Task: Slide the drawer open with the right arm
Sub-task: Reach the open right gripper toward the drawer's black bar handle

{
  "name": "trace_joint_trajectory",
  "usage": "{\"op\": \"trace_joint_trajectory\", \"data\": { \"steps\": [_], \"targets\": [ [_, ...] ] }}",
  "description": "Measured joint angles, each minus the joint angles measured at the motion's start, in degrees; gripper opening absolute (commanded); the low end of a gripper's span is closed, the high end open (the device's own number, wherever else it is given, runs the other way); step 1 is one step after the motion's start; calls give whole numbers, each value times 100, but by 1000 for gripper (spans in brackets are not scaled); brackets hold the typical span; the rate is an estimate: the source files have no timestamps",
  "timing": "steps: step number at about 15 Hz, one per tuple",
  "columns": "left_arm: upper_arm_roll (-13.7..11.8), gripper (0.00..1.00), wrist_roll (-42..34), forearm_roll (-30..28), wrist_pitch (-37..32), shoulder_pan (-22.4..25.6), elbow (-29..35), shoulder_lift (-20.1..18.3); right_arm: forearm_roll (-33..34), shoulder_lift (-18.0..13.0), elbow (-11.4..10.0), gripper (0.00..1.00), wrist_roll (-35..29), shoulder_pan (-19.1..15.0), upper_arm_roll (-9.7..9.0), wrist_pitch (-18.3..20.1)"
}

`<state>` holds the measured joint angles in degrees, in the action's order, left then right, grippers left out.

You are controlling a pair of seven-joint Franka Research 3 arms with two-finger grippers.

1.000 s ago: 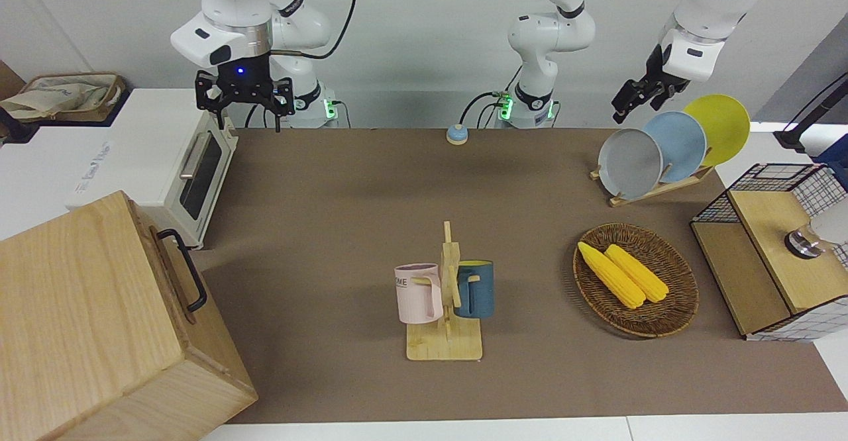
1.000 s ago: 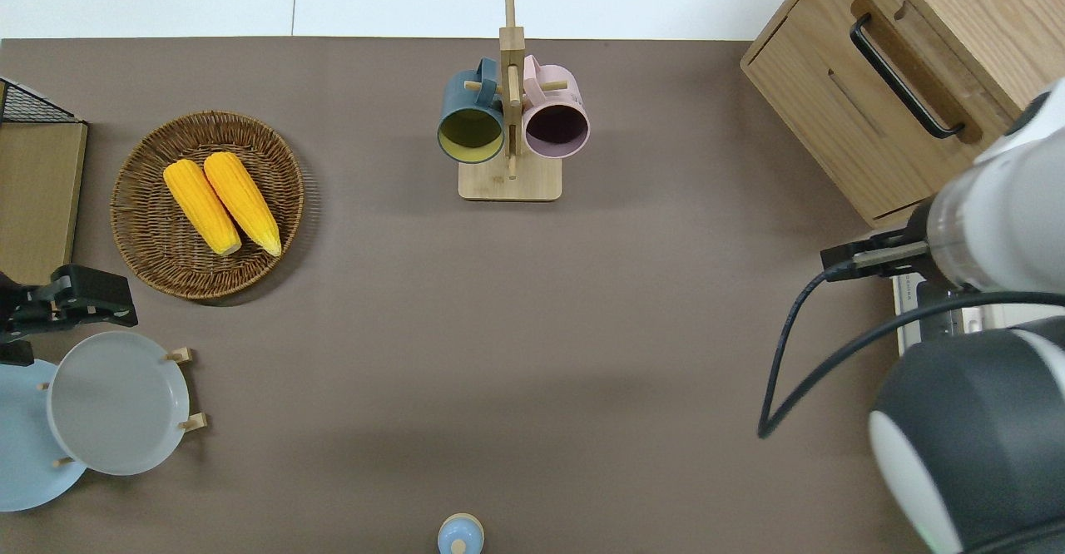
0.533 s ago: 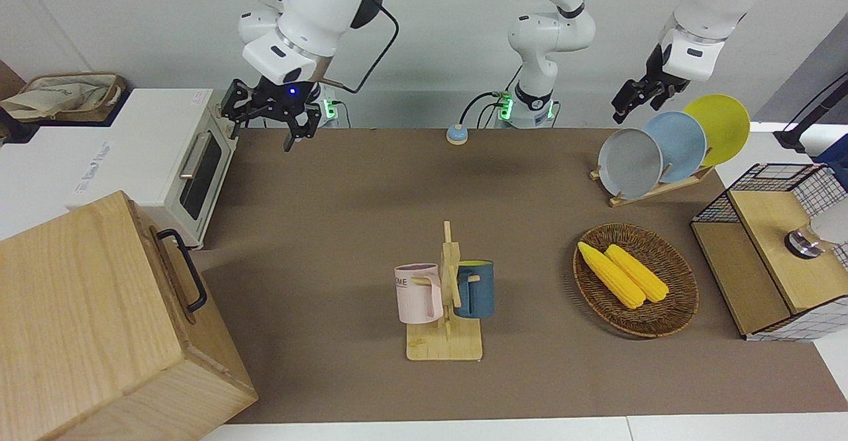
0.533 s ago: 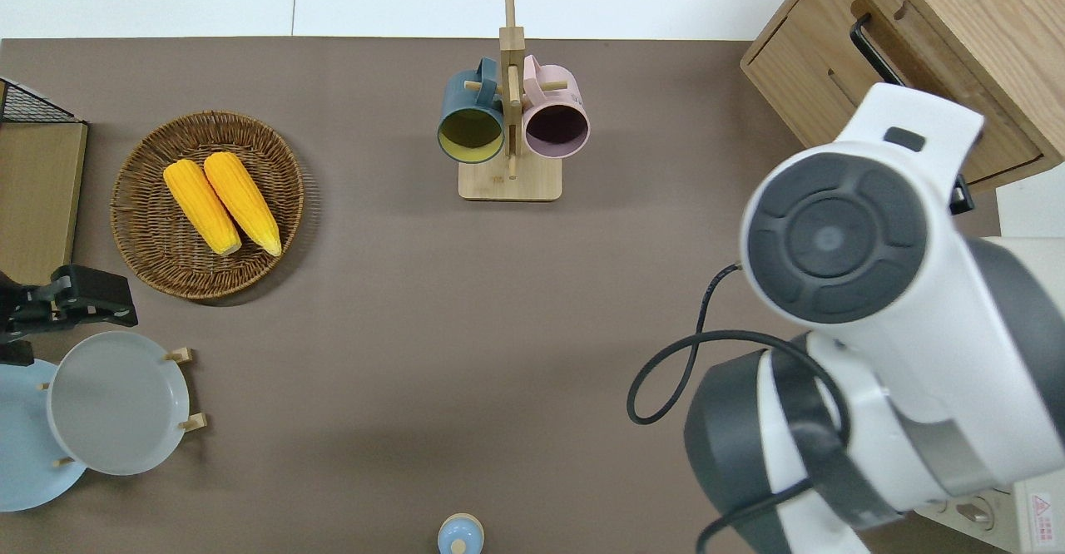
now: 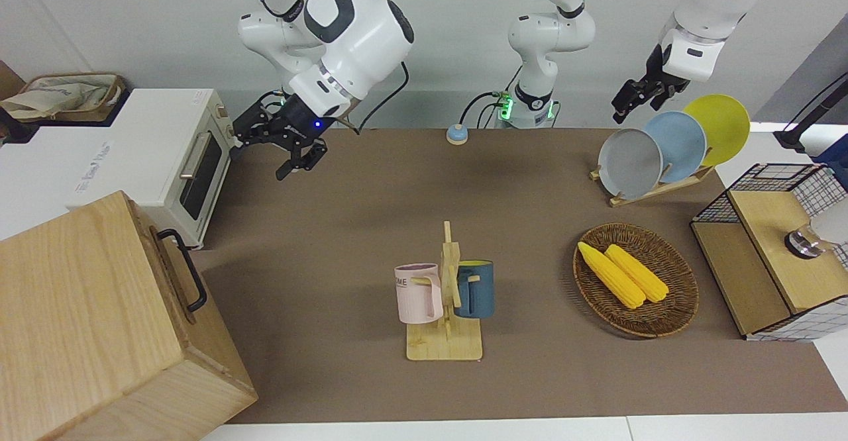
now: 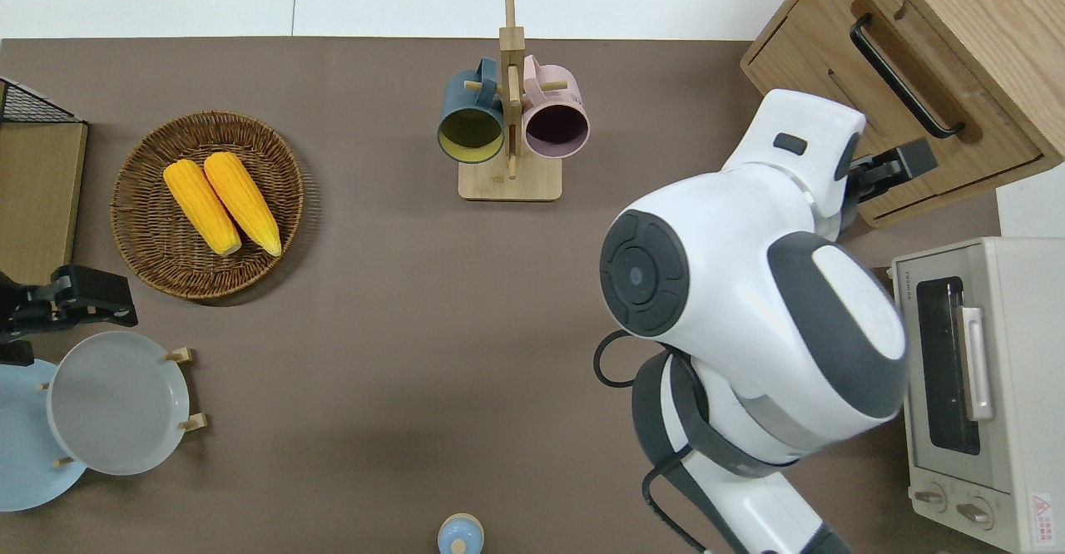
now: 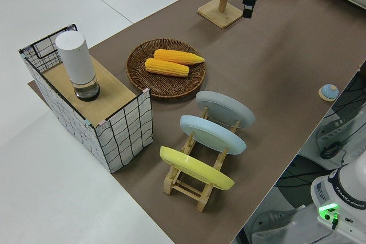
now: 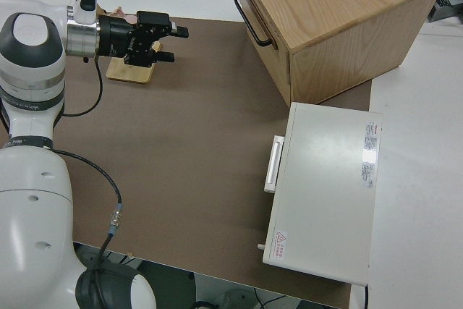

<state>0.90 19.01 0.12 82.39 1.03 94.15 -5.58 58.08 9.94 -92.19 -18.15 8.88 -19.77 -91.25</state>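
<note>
In the front view, the drawer is seen as a shallow light-wood front with a black bar handle, set flush and shut in a large pale wooden cabinet at the right arm's end of the table, farther from the robots than the white toaster oven. The table is covered by a brown mat, and a plain pale wall is seen at the robots' backs. The right gripper is held in the air with its wrist tilted and a blue light lit; its fingers are spread apart and nothing is held between them. The left arm is parked, and the left gripper is open and empty.

In the overhead view, the drawer is shown shut, with its handle lying along the cabinet's slanted front. The right gripper is placed over the lower corner of the cabinet front, apart from the handle, and is largely covered by the white arm.

In the right side view, the right gripper is stretched out level, with both fingers parted, well apart from the drawer handle.
</note>
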Motion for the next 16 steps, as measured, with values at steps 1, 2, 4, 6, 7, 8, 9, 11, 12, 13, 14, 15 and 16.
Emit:
{"op": "trace_joint_trajectory", "data": {
  "steps": [1, 2, 4, 6, 7, 8, 9, 11, 12, 13, 14, 15, 16],
  "targets": [
    [0, 993, 0, 0, 0, 0, 0, 0, 166, 68, -66, 985, -172, 49, -1, -2],
    [0, 993, 0, 0, 0, 0, 0, 0, 332, 127, -107, 985, -272, 80, -2, -2],
    [0, 993, 0, 0, 0, 0, 0, 0, 745, 248, -150, 985, -419, 136, 6, -2],
    [0, 993, 0, 0, 0, 0, 0, 0, 1186, 396, -193, 985, -748, 222, 13, 37],
    [0, 993, 0, 0, 0, 0, 0, 0, 1401, 484, -218, 985, -912, 268, 15, 85],
    [0, 993, 0, 0, 0, 0, 0, 0, 1613, 580, -237, 983, -1031, 307, 16, 118],
    [0, 993, 0, 0, 0, 0, 0, 0, 1821, 677, -244, 983, -1093, 345, 23, 127],
    [0, 993, 0, 0, 0, 0, 0, 0, 2148, 831, -252, 983, -1129, 397, 37, 161],
    [0, 993, 0, 0, 0, 0, 0, 0, 2291, 902, -270, 981, -1135, 431, 55, 209],
    [0, 993, 0, 0, 0, 0, 0, 0, 2431, 960, -311, 981, -1138, 461, 69, 267],
    [0, 993, 0, 0, 0, 0, 0, 0, 2598, 1000, -384, 981, -1140, 489, 87, 323],
    [0, 993, 0, 0, 0, 0, 0, 0, 2789, 1029, -489, 981, -1145, 508, 101, 369],
    [0, 993, 0, 0, 0, 0, 0, 0, 2953, 1043, -589, 983, -1162, 510, 108, 390]
  ]
}}
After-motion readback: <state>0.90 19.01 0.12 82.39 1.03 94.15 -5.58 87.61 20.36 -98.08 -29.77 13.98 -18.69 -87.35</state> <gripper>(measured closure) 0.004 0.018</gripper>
